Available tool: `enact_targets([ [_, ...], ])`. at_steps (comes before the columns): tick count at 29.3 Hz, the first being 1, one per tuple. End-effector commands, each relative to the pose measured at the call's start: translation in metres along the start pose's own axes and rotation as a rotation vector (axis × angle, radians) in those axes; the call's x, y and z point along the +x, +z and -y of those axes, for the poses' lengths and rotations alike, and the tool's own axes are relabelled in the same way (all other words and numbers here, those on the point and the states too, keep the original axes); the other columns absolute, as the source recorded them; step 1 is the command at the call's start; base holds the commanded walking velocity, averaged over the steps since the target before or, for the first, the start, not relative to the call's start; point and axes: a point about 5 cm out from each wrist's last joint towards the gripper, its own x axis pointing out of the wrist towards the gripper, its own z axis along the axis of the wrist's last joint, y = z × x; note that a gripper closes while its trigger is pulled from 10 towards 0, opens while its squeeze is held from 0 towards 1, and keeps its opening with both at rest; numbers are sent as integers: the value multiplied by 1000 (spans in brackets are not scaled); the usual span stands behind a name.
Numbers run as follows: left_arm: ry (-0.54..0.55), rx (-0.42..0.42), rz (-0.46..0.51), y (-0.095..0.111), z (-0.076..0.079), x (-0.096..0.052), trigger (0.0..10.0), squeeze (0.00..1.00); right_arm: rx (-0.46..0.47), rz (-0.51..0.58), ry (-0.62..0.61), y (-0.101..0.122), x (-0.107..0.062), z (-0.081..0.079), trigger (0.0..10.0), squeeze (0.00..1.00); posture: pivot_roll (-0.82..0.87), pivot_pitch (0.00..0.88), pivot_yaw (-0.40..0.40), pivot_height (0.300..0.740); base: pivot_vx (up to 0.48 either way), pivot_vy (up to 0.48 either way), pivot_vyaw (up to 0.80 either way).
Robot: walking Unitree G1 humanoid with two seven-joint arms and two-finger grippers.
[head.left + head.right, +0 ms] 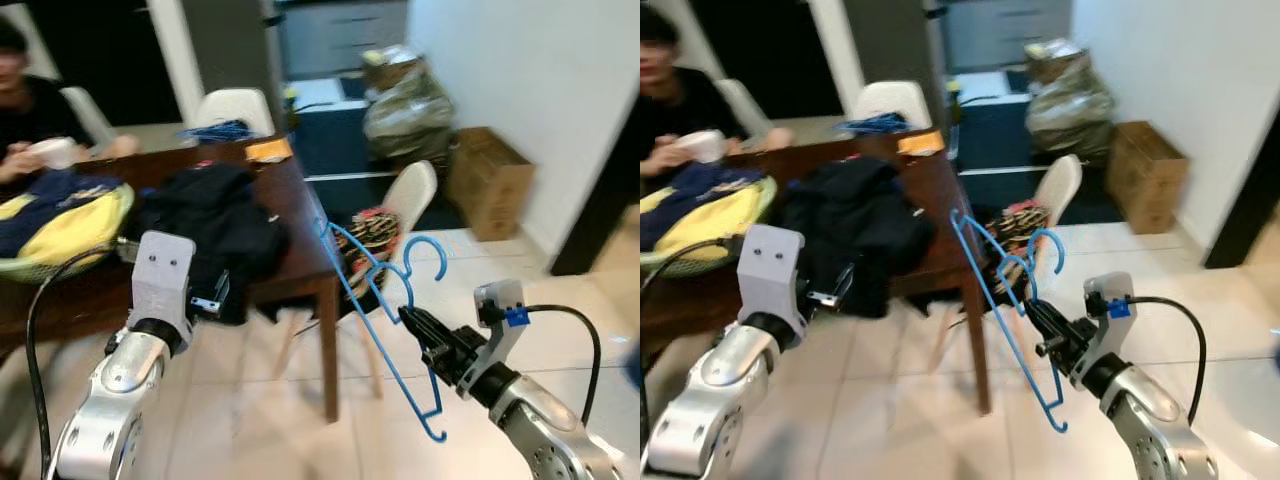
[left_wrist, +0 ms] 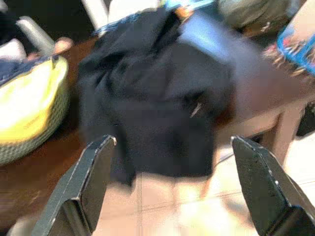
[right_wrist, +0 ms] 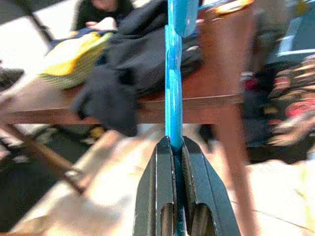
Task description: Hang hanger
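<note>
The right gripper (image 1: 412, 318) was pinched tight on a blue hanger (image 1: 385, 325), its two fingers pressed against the plastic on either side. The hanger stood in the air off the near right corner of the wooden table (image 1: 300, 200), tilted, hook uppermost, clear of the tiled floor (image 1: 300, 420). The left gripper (image 2: 177, 187) had its fingers spread wide with nothing between them, hovering at the table's near edge in front of a heap of black clothing (image 1: 215, 230). A green basket (image 1: 60, 235) sat toward the left end of the tabletop. A person (image 1: 30, 110) sat at the far left side, holding what seemed to be a white cup, though blur made that uncertain. A white chair (image 1: 410, 200) stood just beyond the right edge.
</note>
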Motion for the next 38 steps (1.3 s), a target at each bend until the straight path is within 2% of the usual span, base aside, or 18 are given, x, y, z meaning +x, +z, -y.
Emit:
enact_targets([
  [1,3,-20,-24,-11,5,-10,10000,0,-9,25,-1,4,-2,1,10000,0,-47,56,82,740,0,0,763],
  [4,9,-35,-27,-15,7,-17,10000,0,-5,31,4,5,-3,1,10000,0,-43,56,80,740,0,0,763],
  [9,17,-60,-17,-13,5,-12,10000,0,13,43,19,6,-2,0,10000,0,-44,54,76,740,0,0,763],
  [16,33,-37,41,-4,1,-3,10000,0,95,116,26,12,-4,1,10000,0,-46,43,77,740,0,0,760],
  [20,36,-30,56,-2,0,-2,10000,0,112,132,20,13,-5,3,10000,0,-46,43,77,740,0,0,744],
  [23,37,-12,90,3,-1,1,10000,0,145,161,5,15,-5,6,10000,0,-49,29,78,740,364,0,673],
  [24,45,-9,110,9,-4,3,10000,0,193,162,-19,13,-4,11,10000,0,-46,24,77,740,480,0,0],
  [25,45,-9,110,9,-4,3,10000,0,193,162,-19,13,-4,11,10000,0,-46,24,77,740,480,0,0],
  [26,52,-8,135,16,-7,5,10000,0,239,178,-36,14,-4,15,10000,0,-45,22,76,740,480,0,0],
  [28,60,-10,161,23,-9,7,10000,0,269,187,-41,14,-4,17,10000,0,-42,16,75,740,480,0,0],
  [35,73,-21,232,45,-13,12,10000,0,310,226,-32,16,-5,18,10000,0,-45,9,72,740,480,0,0],
  [38,71,-23,239,46,-13,13,10000,0,313,229,-31,17,-5,18,10000,0,-47,8,74,740,480,0,0],
])
